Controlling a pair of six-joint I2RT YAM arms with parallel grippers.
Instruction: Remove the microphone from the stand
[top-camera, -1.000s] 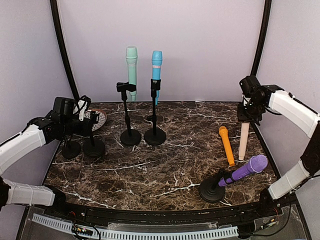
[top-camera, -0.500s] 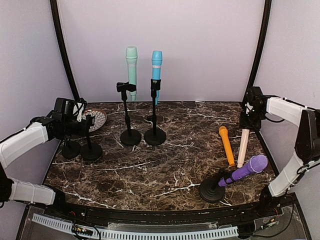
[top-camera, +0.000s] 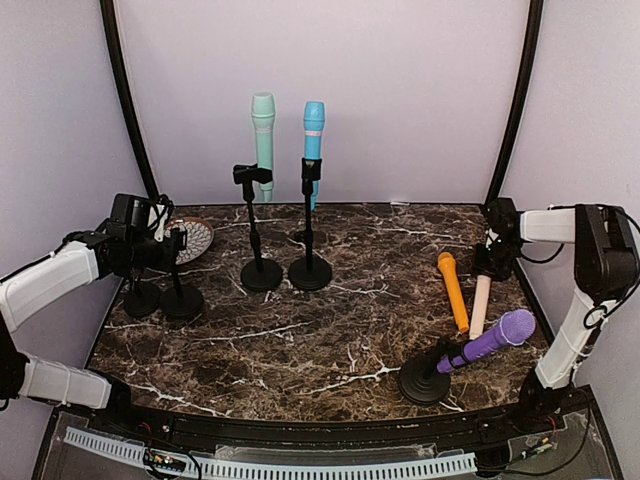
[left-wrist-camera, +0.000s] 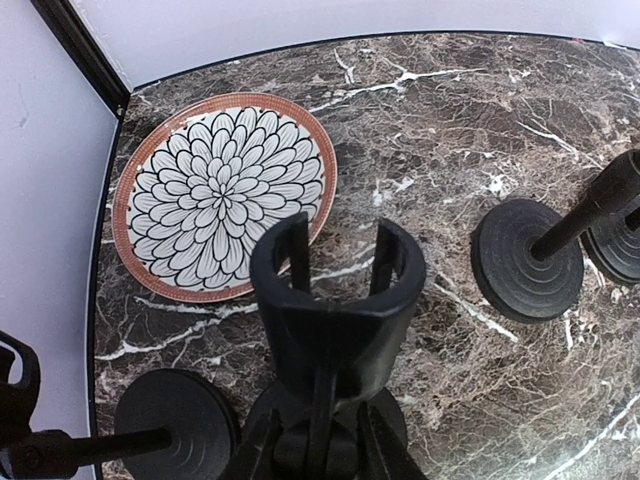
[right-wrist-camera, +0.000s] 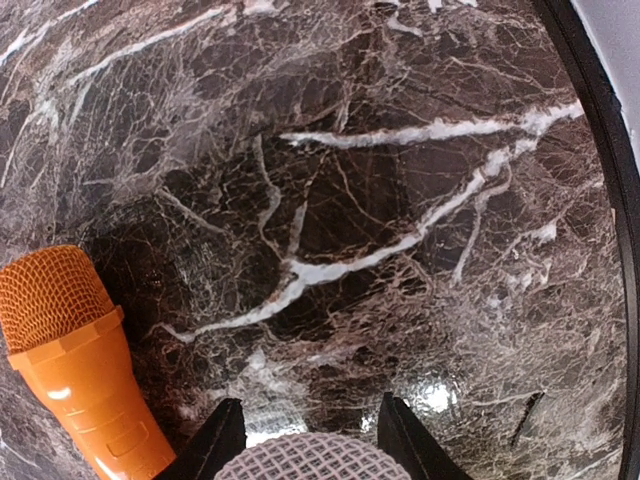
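Observation:
My right gripper (top-camera: 490, 258) is shut on the mesh head of a cream microphone (top-camera: 481, 305). The microphone slants down to the table beside an orange microphone (top-camera: 453, 290) that lies flat. In the right wrist view the mesh head (right-wrist-camera: 312, 465) sits between my fingers (right-wrist-camera: 222, 445), and the orange microphone (right-wrist-camera: 75, 350) is at the left. My left gripper (top-camera: 168, 248) is shut on the stem of an empty black stand (top-camera: 182, 298). Its open clip (left-wrist-camera: 335, 300) shows just above my gripper (left-wrist-camera: 320, 440). Mint (top-camera: 262, 135), blue (top-camera: 313, 135) and purple (top-camera: 495, 340) microphones sit in stands.
A flower-patterned plate (top-camera: 192, 238) lies at the back left, also seen in the left wrist view (left-wrist-camera: 225, 190). A second empty stand (top-camera: 142, 298) is beside the held one. The purple microphone's stand base (top-camera: 424, 382) is at the front right. The table's right edge (top-camera: 530, 300) is close to the cream microphone.
My right gripper has come down and slightly left, tipping the cream microphone from upright to slanting beside the orange one. My left gripper has barely moved.

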